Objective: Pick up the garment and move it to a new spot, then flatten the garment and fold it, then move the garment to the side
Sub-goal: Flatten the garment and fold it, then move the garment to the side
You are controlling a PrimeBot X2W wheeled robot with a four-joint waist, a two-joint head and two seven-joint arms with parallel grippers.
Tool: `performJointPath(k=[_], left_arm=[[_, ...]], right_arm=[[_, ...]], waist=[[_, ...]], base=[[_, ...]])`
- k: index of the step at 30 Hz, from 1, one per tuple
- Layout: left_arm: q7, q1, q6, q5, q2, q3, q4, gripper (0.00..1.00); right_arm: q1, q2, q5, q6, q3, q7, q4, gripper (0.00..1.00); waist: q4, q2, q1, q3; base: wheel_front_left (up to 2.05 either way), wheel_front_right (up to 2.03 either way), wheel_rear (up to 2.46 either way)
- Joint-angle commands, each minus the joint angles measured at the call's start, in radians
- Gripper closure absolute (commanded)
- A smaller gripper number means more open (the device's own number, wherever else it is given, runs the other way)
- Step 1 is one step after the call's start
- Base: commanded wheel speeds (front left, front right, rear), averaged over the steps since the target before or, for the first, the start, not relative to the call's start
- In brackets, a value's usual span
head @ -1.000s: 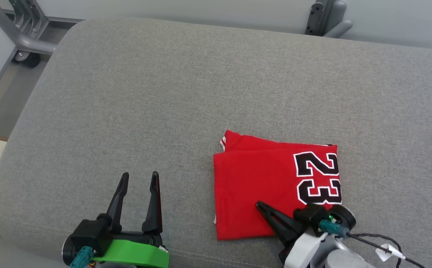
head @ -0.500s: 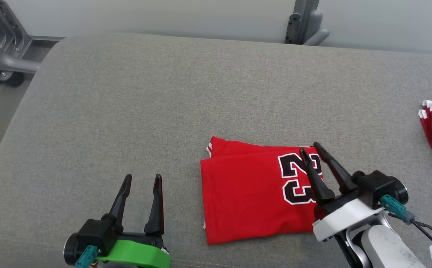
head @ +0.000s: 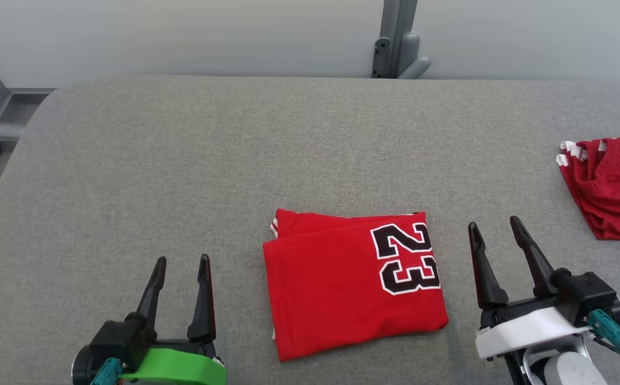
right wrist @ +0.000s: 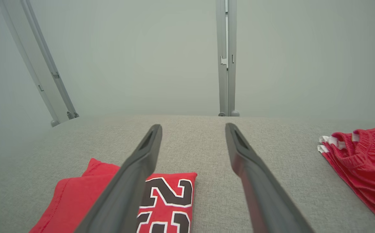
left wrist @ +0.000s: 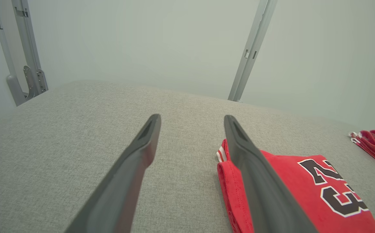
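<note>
right tool (head: 493,222): its two dark fingers stand wide apart with nothing between them. it sits over bare bench (head: 181,160) fabric, just beside the right edge of the garment (head: 336,289), and does not touch it.

left tool (head: 181,258): also spread wide and empty. it sits near the front edge of the bench, left of the garment, with a strip of grey fabric between them.

the garment, a red jersey, lies flat on the bench between the two tools, near the front middle. it forms a compact rectangle with the number 23 face up on its right side. a lower layer with white trim shows at the far-left corner.

status, as a judgement: treat the relocate, flatten and fold steps as complete, because the jersey is already squared up and neither tool holds it. the last step, moving it to the side, appears to remain.

a second red garment (head: 609,184) lies bunched near the right end of the bench, well apart. do not confuse it with the work item when you choose a set-down spot.
</note>
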Motion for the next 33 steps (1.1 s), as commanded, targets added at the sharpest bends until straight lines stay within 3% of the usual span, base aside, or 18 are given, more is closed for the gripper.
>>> performJointPath(k=[1,12,33], left_arm=[[-0.003,0.021,0.004,0.008,0.002,0.016,-0.005,0.0],[-0.003,0.066,-0.003,0.017,0.002,0.046,-0.014,0.0],[-0.003,0.042,-0.003,0.028,0.002,0.038,-0.015,0.0]], right_arm=[[0.022,0.011,0.002,0.0,-0.013,-0.003,-0.01,0.0],[0.043,0.037,0.004,0.0,-0.04,-0.003,-0.024,0.0],[0.007,0.04,-0.006,0.0,-0.045,0.002,0.025,0.0]], waist=[[-0.023,0.0,0.0,-0.01],[-0.053,0.0,0.0,-0.016],[-0.036,0.0,0.0,-0.004]], base=[[0.0,0.0,0.0],[0.0,0.0,0.0],[0.0,0.0,0.0]])
